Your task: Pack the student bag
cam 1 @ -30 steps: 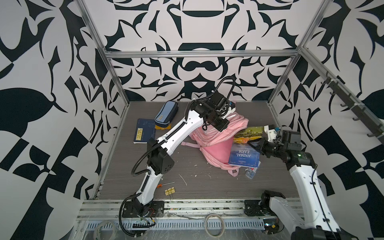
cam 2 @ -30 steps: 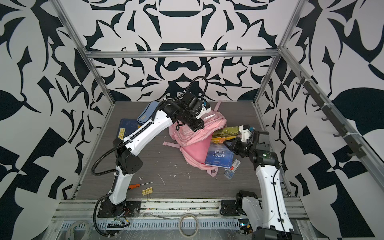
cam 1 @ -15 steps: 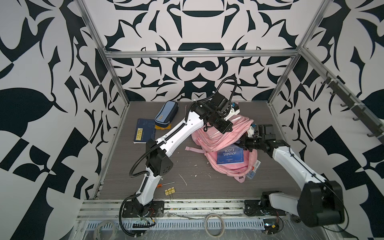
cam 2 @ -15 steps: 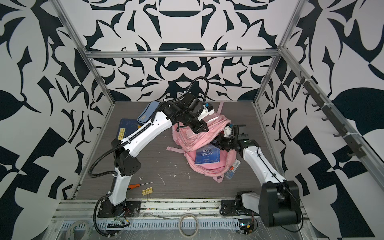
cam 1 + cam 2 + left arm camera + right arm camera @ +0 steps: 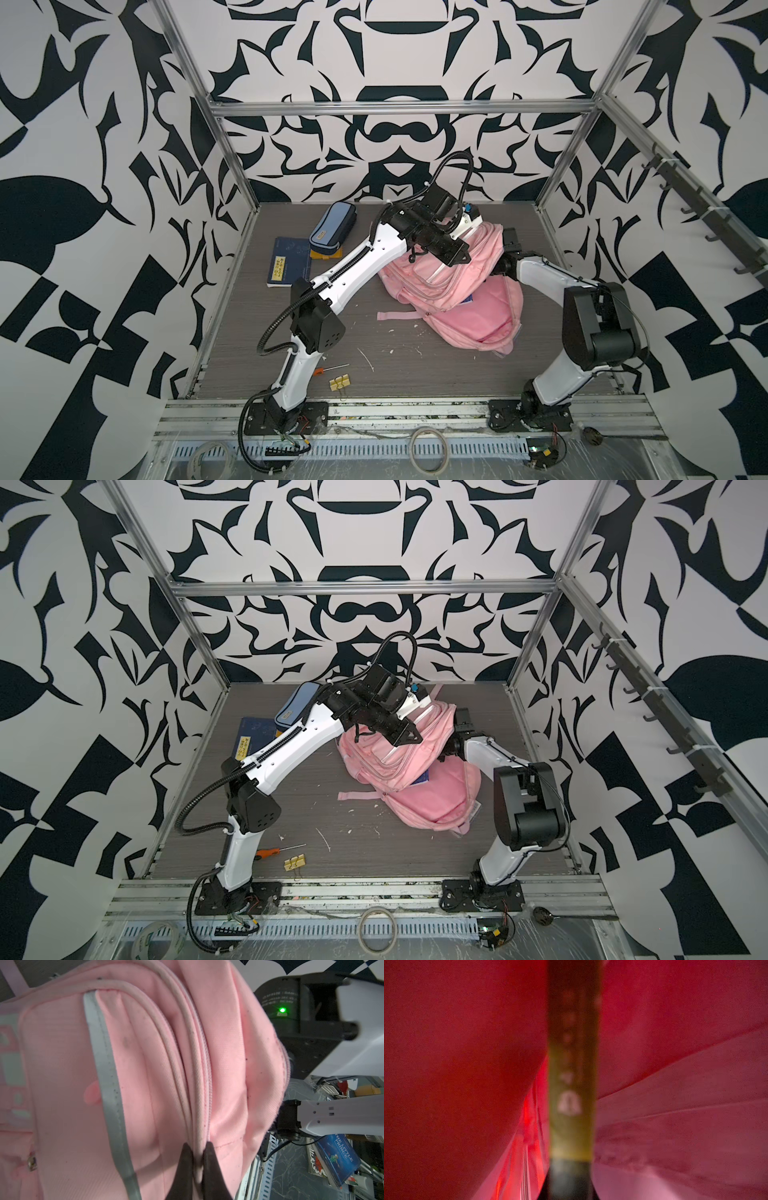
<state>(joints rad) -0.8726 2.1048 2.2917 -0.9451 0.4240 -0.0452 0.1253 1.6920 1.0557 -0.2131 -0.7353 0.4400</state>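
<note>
The pink student bag (image 5: pixel 478 320) (image 5: pixel 440 800) lies at the back right of the table, mouth toward the right arm. My left gripper (image 5: pixel 455 259) (image 5: pixel 197 1148) is shut on the pale piped edge of the bag (image 5: pixel 166 1064) beside a zip, holding the upper flap. The right gripper is hidden in both top views: its arm (image 5: pixel 536 270) reaches into the bag's mouth. In the right wrist view the right gripper (image 5: pixel 571 1164) is surrounded by red-pink lining, and a blurred olive-yellow book spine (image 5: pixel 572 1064) runs out from between its jaws. A blue book corner (image 5: pixel 468 300) peeks from the bag.
A blue pencil case (image 5: pixel 332 226) rests on a yellow item beside a dark blue notebook (image 5: pixel 289 264) at the back left. An orange-handled screwdriver (image 5: pixel 332 369) and yellow binder clips (image 5: pixel 340 382) lie near the front edge. A loose pink strap (image 5: pixel 399 316) trails left of the bag.
The right arm swung in from the right side and pushed its gripper into the bag's mouth. The blue book that lay exposed is now almost covered by the bag's flap.
</note>
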